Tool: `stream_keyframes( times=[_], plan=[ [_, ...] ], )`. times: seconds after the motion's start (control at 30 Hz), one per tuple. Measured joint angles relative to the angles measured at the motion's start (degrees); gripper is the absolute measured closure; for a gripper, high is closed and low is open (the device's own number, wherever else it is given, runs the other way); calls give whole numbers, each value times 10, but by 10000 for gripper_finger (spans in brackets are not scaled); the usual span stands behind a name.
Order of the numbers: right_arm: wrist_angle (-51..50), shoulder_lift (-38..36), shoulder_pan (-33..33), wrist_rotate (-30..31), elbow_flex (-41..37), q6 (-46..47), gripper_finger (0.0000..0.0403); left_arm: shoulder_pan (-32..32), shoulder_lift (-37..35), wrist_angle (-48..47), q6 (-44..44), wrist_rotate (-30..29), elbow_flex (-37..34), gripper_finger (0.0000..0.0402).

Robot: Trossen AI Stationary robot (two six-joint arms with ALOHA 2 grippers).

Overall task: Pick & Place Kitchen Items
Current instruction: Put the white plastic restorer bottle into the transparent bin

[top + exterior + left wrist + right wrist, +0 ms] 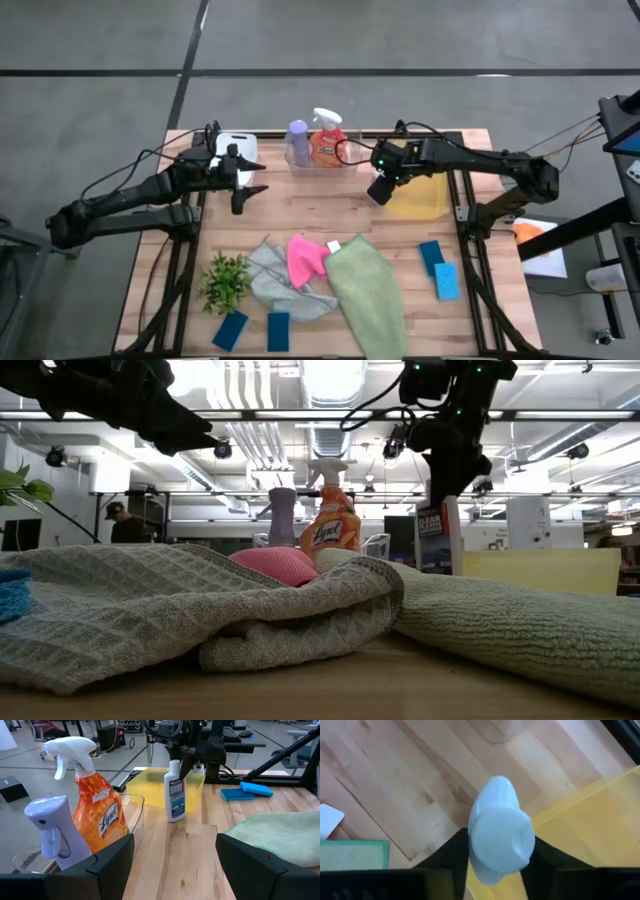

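While my right gripper (497,865) clasped the small white bottle (174,791), it stood upright.
The yellow tray (425,200) lay just beside; my left gripper (250,175) waited open.

I work in a big lab or workshop hall, not a home kitchen. My wooden table (300,215) stands on a bare grey concrete floor (100,90) marked with dark lines. Beyond it hang exposed ceiling ducts (330,400) and strip lights (560,412). A person (125,525) stands among equipment at the back, and cables (127,742) trail over the floor.
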Motion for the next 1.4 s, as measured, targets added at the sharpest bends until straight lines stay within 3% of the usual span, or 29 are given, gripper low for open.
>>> stream_keyframes(
  times=[0.27,0.57,0.77,1.03,1.13,1.27,1.4],
  plan=[
    [14,-13,3,-2,0,-18,280,0,0,0,0,0,0,115],
    [144,-69,29,-15,-3,-62,280,0,0,0,0,0,0,115],
    [306,-89,63,-17,-58,-98,280,0,0,13,-1,0,-12,115],
    [682,-87,98,-19,-227,-115,280,0,0,41,-2,0,-29,115],
    [774,-90,99,-13,-280,-106,280,0,0,40,-2,2,-29,115],
    [774,-113,99,31,-310,-95,280,0,0,39,-4,2,-29,115],
    [696,-155,95,90,-296,-93,280,0,0,39,-4,4,-29,115]
  ],
)
